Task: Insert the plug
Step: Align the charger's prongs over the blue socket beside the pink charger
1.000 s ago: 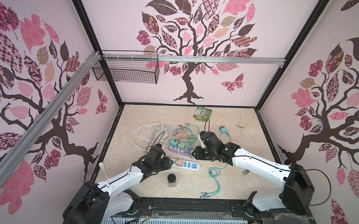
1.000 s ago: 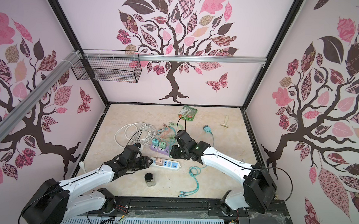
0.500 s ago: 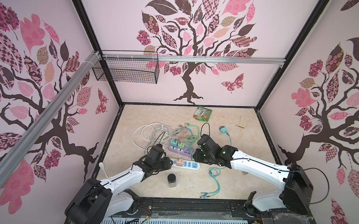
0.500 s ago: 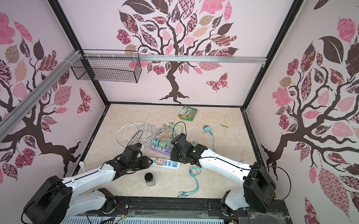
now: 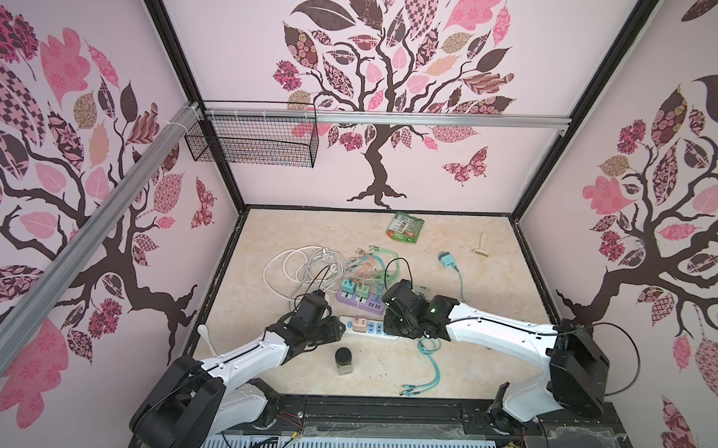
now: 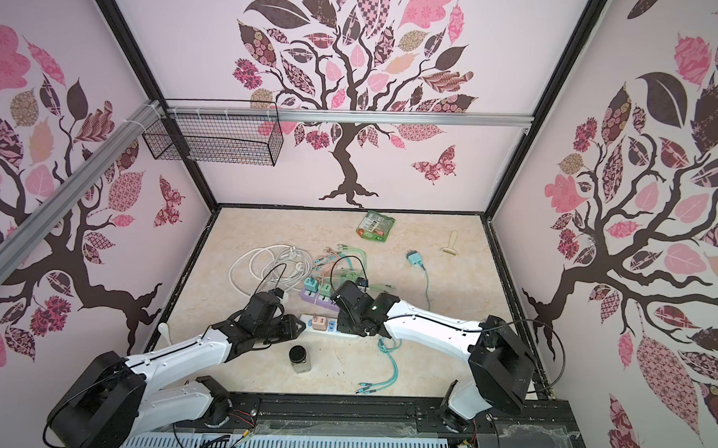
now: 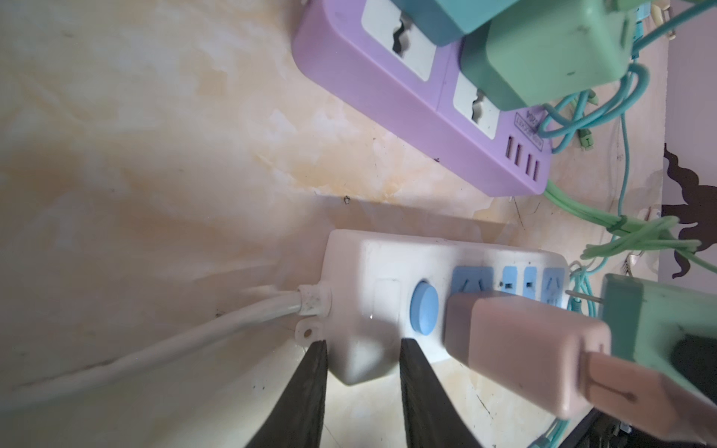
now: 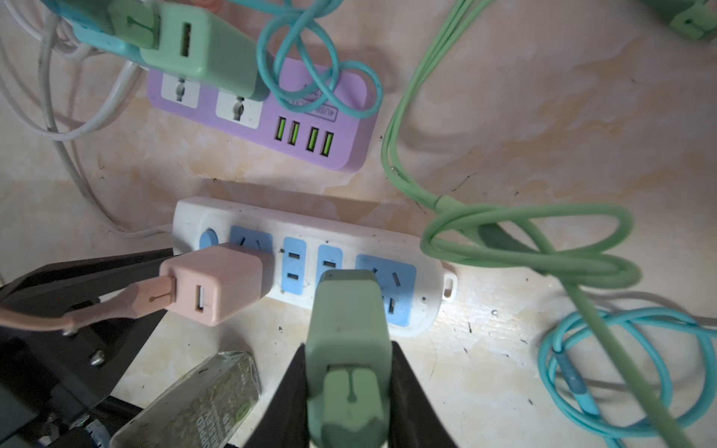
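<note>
Lower centre of both top views: left gripper (image 7: pixel 362 345) is pinching the white plastic power strip (image 5: pixel 371 328) at its cord end, jaws narrow. Right gripper (image 8: pixel 349 349) is clamping the pale-green cube plug (image 8: pixel 345 310) tight, hovering it over the strip's right half, prongs not yet in.

Pink charger (image 8: pixel 217 285), jar (image 5: pixel 344 359) & teal cable (image 8: pixel 574 382) crowd pwr strip (image 8: pixel 349 236); far-right floor (image 5: pixel 500 289) holds cream tool & teal plug.

Top views bright, sharp, bent edges. Wrist views dimmer: pale green square charger plug (image 8: pixel 349 310) in the right gripper (image 8: pixel 348 347) blurs, glare on the white plastic power strip (image 7: pixel 388 263) by the left gripper (image 7: pixel 362 343)
</note>
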`<control>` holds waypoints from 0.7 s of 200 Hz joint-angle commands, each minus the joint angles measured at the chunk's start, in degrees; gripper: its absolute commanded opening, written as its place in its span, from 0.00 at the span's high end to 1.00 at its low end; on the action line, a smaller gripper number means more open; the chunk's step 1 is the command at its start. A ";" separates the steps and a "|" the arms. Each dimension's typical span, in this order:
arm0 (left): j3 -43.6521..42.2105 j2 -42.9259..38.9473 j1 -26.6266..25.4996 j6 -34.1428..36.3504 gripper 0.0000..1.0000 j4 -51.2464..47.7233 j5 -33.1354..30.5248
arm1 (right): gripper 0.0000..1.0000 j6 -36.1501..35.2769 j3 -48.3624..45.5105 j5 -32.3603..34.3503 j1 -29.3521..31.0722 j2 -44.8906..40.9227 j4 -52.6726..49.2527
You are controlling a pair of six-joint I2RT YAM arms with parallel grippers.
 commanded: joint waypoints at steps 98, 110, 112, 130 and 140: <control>-1.81 0.35 0.11 0.44 0.66 2.27 1.92 | 0.88 0.49 4.69 -0.01 1.23 4.82 -0.75; -1.96 0.17 0.04 0.36 0.66 2.26 1.96 | 0.88 0.43 4.72 0.02 1.21 5.10 -0.90; -1.96 0.17 0.07 0.36 0.66 2.26 1.93 | 0.88 0.42 4.69 0.07 1.21 5.15 -0.92; -2.03 -0.01 0.07 0.36 0.66 2.26 1.92 | 0.88 0.46 4.48 0.43 1.21 5.44 -0.95; -2.13 -0.11 0.07 0.37 0.66 2.27 1.92 | 0.88 0.47 4.39 0.90 1.23 5.55 -1.02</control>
